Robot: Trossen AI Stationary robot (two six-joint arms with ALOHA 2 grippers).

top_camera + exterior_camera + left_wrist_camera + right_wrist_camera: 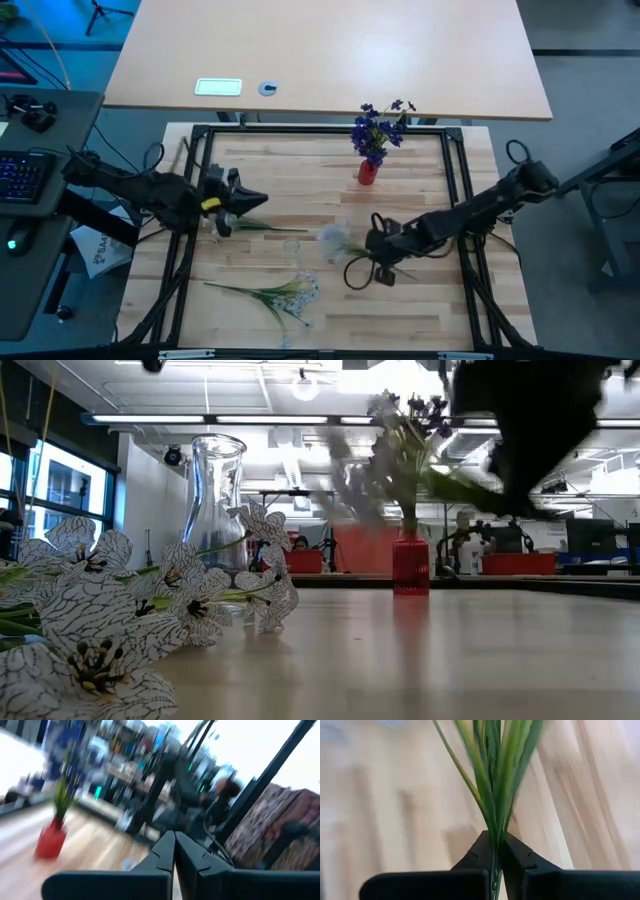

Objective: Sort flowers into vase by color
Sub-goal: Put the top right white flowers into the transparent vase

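From above, the right gripper [378, 243] sits toward the front of the counter from the small red cylindrical vase [367, 172], pinching a pale-blossomed artificial sprig [333, 238]. Right wrist: thin green stems [492, 780] clamped low. Looks light and floppy, so gripping the stem seems right. Left gripper [174, 851] is pressed together, empty.

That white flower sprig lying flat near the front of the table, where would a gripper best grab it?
Probably on the bare green stem of the white flower sprig, toward the end away from the blossoms, coming straight down from above. It lies flat on the table, the stem is thin and fits between two fingers, and the blossom cluster looks too loose to pinch.
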